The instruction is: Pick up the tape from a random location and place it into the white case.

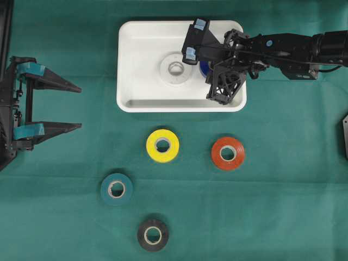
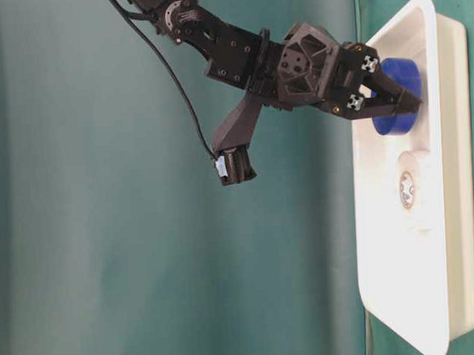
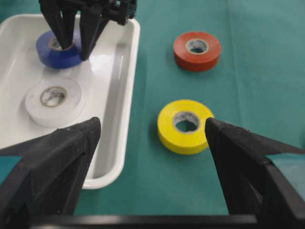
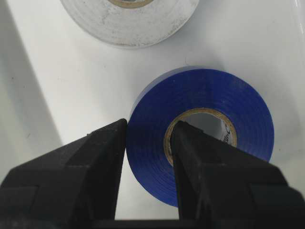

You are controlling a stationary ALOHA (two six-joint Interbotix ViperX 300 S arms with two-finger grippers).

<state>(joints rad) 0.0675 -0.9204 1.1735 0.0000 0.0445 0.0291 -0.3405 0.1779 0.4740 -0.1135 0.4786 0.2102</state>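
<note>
The blue tape [image 4: 200, 138] is pinched through its wall by the right gripper [image 4: 147, 148] — one finger inside the core — on the floor of the white case [image 1: 141, 38].

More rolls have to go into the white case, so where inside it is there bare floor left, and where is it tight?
The white case has bare floor along its left side, left of the white roll, and along the near rim. It is tight on the right: the right claw pinches the blue roll there, close beside the white roll.

A smooth green cloth [image 1: 283, 206] covers the whole table.
</note>
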